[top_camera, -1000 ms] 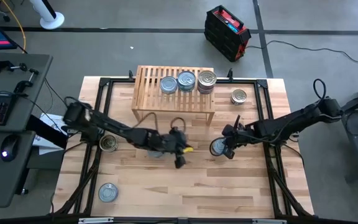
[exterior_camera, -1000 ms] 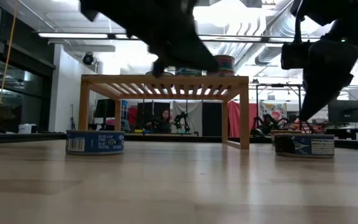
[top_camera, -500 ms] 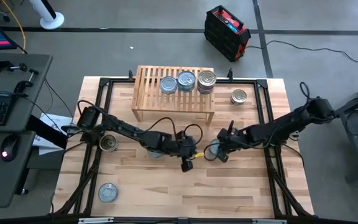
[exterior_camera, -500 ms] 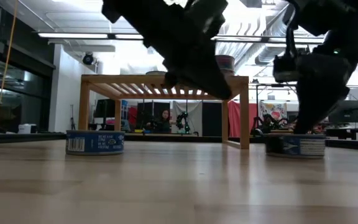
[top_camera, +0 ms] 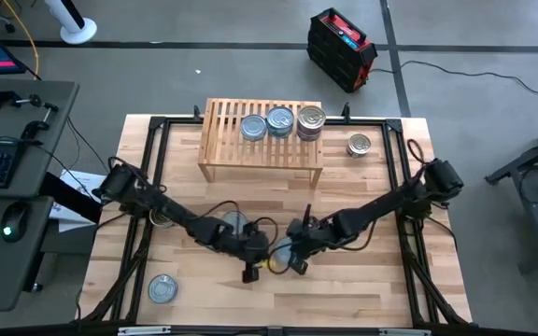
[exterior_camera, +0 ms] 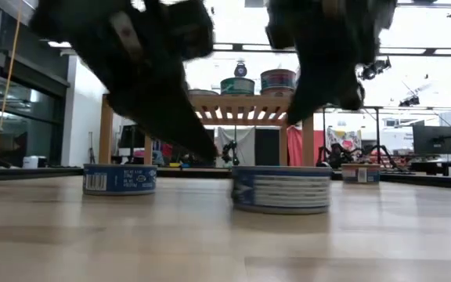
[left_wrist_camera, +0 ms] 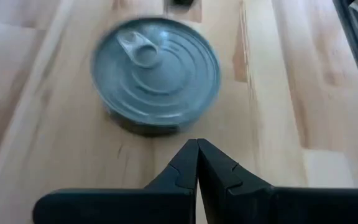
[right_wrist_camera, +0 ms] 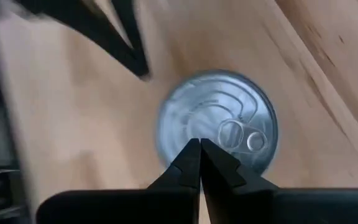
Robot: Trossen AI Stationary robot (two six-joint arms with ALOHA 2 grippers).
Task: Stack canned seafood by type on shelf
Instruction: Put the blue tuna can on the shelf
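So far the shelf (top_camera: pixel 261 154) holds only a few tins (top_camera: pixel 281 122) in a row, while others lie scattered on the table (top_camera: pixel 372 289), and both the left gripper (top_camera: pixel 248 273) and right gripper (top_camera: pixel 297 266) hover pressed together, empty, beside a silvery-lidded tin (left_wrist_camera: pixel 156 73).

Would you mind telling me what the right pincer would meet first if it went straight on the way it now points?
Probably the silvery-blue can lying flat on the table right ahead of the shut right pincer; depth is unclear.

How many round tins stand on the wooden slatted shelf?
3 visible from above, in a row: left silvery-blue tin, middle silvery-blue tin, right greyish tin. Others stacked beneath may be hidden.
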